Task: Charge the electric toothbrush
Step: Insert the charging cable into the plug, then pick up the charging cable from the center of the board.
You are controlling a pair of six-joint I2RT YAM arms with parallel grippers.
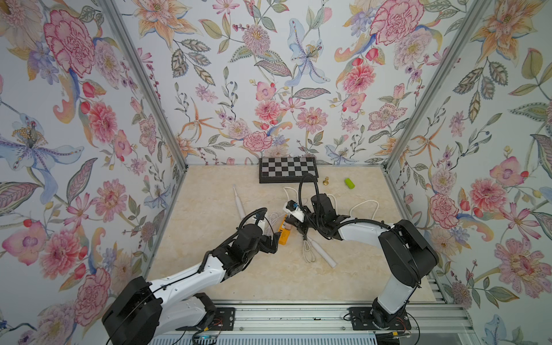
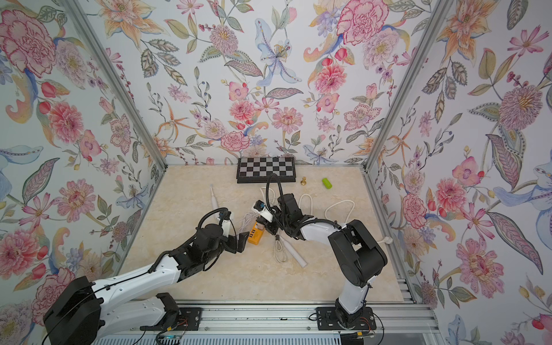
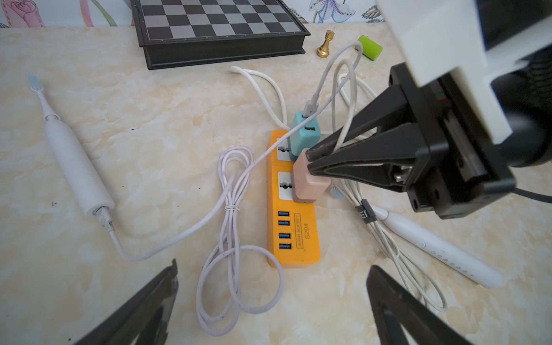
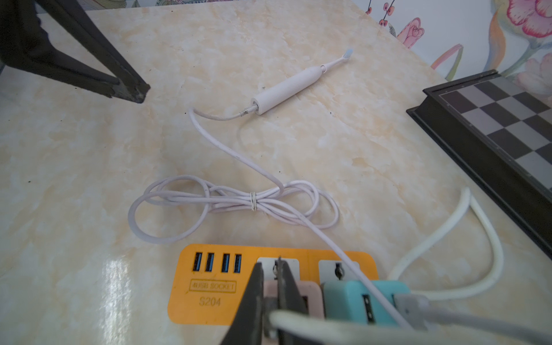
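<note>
A white electric toothbrush [image 3: 76, 161] [image 4: 286, 86] lies at the left. Its pale cable [image 3: 230, 209], tied in a bundle, runs to a teal adapter [image 3: 304, 137] on the orange power strip [image 3: 294, 239] [image 1: 283, 234]. A second white toothbrush [image 3: 442, 254] [image 1: 324, 255] lies to the right of the strip beside a bundled white cable [image 3: 388, 239]. My right gripper [image 4: 270, 263] [image 3: 309, 162] is at the pink adapter [image 3: 307, 185], its jaws narrow around a grey USB plug [image 4: 270, 310] seated in the adapter. My left gripper [image 3: 271, 283] [image 1: 276, 237] hovers open at the strip's near end, holding nothing.
A chessboard [image 1: 288, 168] lies at the back wall, with a gold chess piece [image 1: 326, 180] and a green cylinder [image 1: 349, 183] to its right. The strip's thick white cord [image 1: 364, 206] loops behind my right arm. Flowered walls close in three sides.
</note>
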